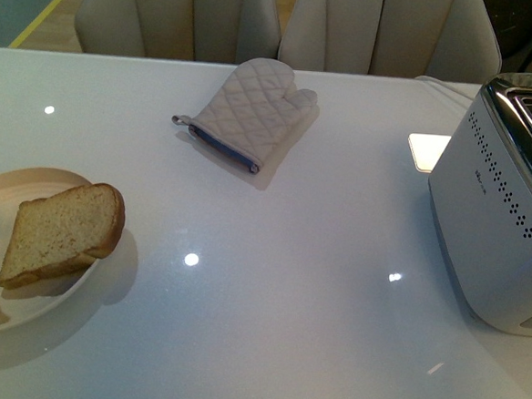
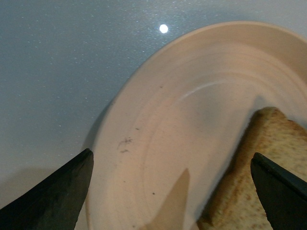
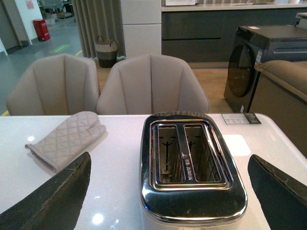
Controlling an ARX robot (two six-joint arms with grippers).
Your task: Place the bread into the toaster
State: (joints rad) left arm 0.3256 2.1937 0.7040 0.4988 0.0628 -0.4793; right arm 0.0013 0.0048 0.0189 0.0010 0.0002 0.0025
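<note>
A glossy white table (image 1: 286, 301) fills the view; a round beige plate (image 1: 30, 183) sits at its near left; a quilted grey oven mitt (image 1: 254, 107) lies flat toward the far middle. A silver-white toaster (image 1: 492, 234) stands at the right; a flat white card (image 1: 426, 151) lies just beside it.

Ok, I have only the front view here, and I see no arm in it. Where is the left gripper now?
Observer: The left gripper hangs open over the plate, and the bread lies close to one finger.
Operator: Good. And the toaster, is something already inside? From the front I cannot look into it.
Observer: No, the right wrist view looks down on the toaster, and both slots are empty.
</note>
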